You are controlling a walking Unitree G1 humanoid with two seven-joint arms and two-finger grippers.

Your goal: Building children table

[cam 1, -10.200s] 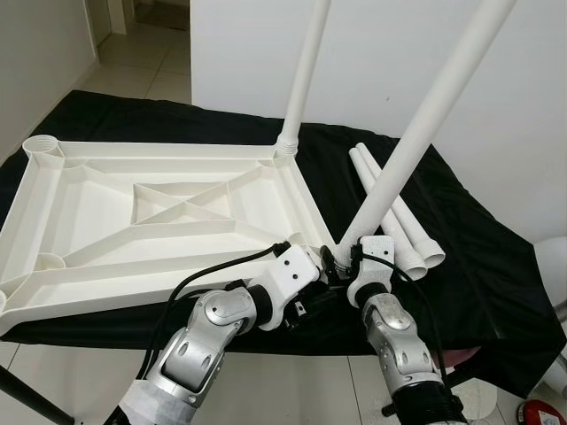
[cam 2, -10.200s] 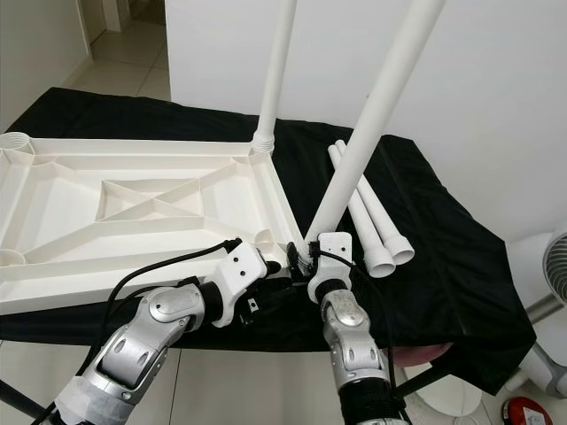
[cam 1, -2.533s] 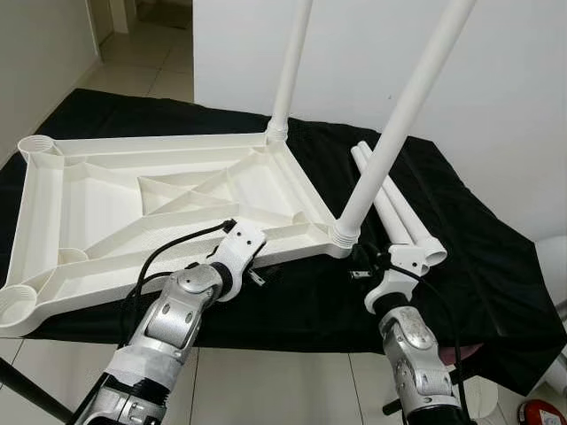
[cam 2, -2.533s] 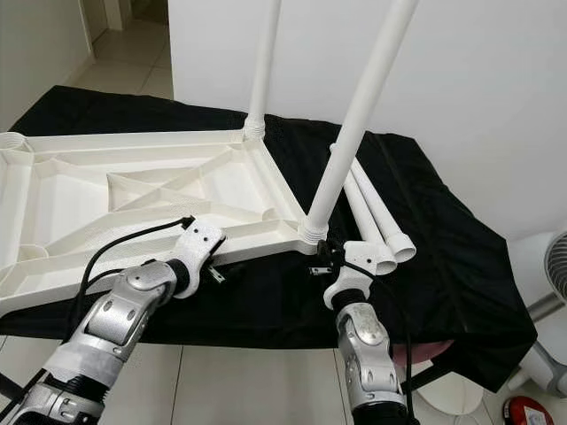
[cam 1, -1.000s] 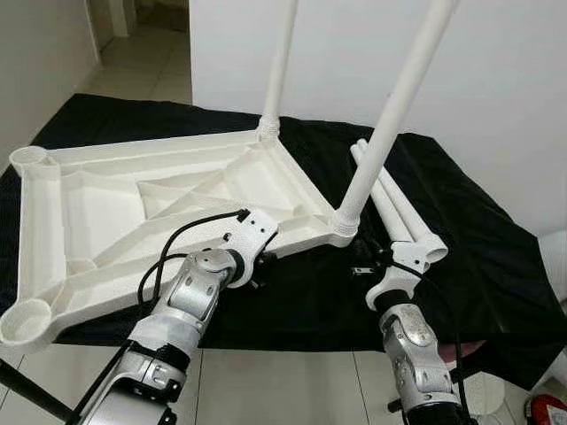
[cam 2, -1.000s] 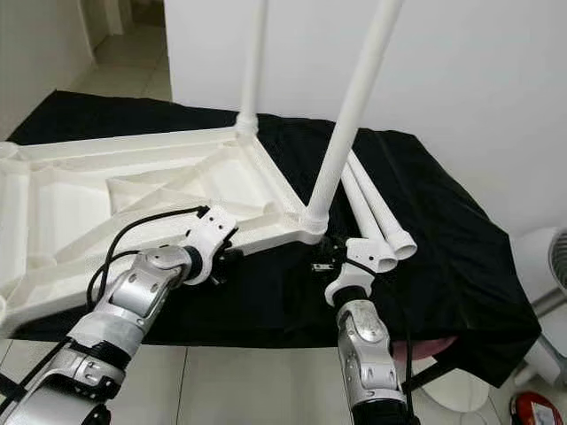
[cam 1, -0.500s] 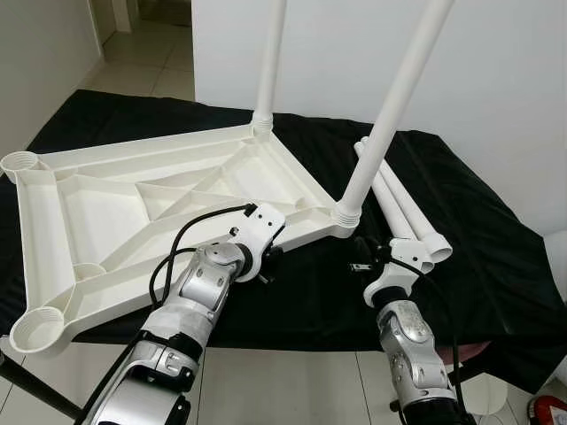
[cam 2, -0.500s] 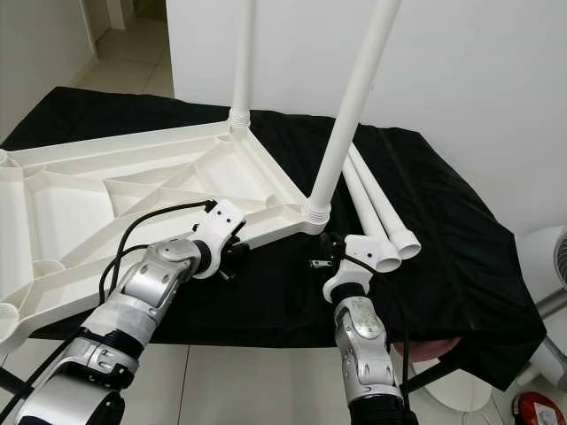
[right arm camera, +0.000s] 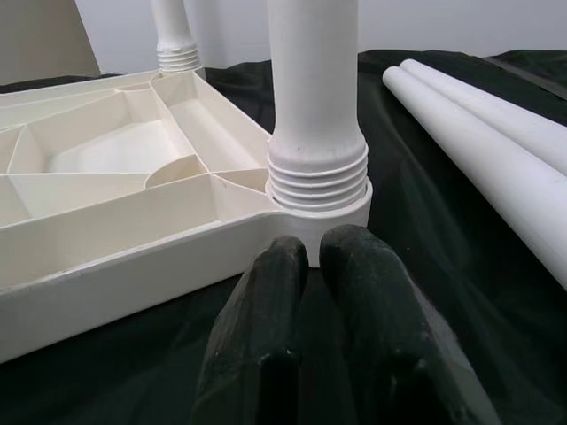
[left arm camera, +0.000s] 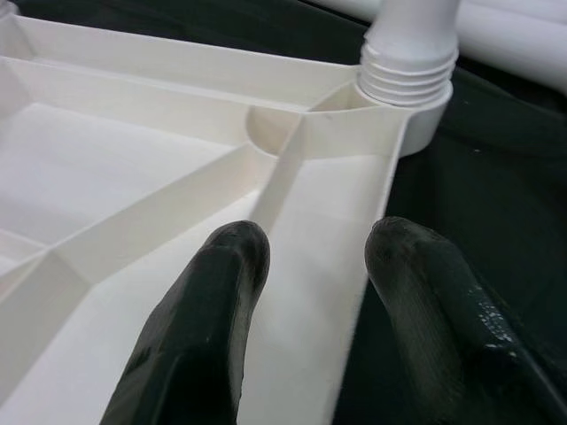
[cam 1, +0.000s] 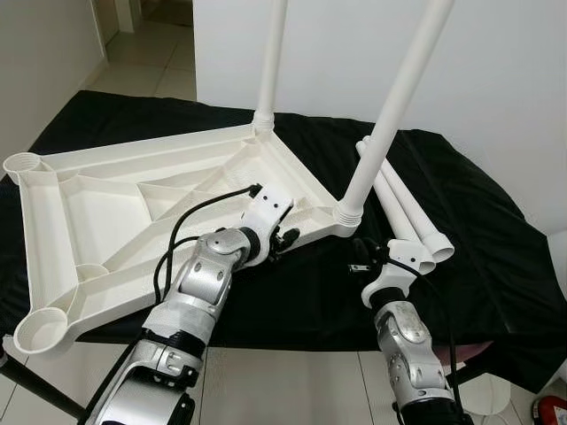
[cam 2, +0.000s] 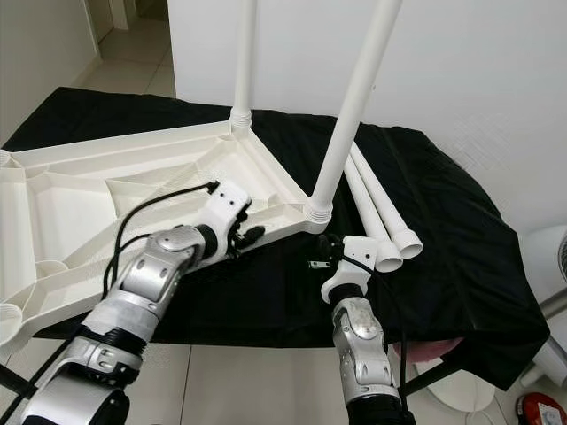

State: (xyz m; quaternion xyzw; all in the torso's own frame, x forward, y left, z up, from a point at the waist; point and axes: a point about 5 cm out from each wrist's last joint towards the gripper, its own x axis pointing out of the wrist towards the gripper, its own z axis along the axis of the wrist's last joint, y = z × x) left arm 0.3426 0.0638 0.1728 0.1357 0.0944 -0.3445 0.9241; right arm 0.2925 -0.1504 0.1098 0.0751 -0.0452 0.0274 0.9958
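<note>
Both screwed-in legs (cam 1: 403, 84) cut off by top edge

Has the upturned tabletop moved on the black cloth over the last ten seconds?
Yes. The tabletop has swung round on the black cloth: its near leg corner now sits farther in, beside the loose legs.

1. The upturned tabletop (cam 1: 106, 212) is plain white, ribs and all
2. The two screwed-in legs (cam 1: 390, 115) and the two loose legs (cam 1: 407, 212) are the same white
3. The cloth (cam 1: 496, 266) over the surface is plain black
4. The left gripper (left arm camera: 310, 266) and right gripper (right arm camera: 310, 266) have glossy black fingers on silver arms (cam 1: 204, 283)
5. The floor tiles (cam 1: 151, 62) are pale cream
</note>
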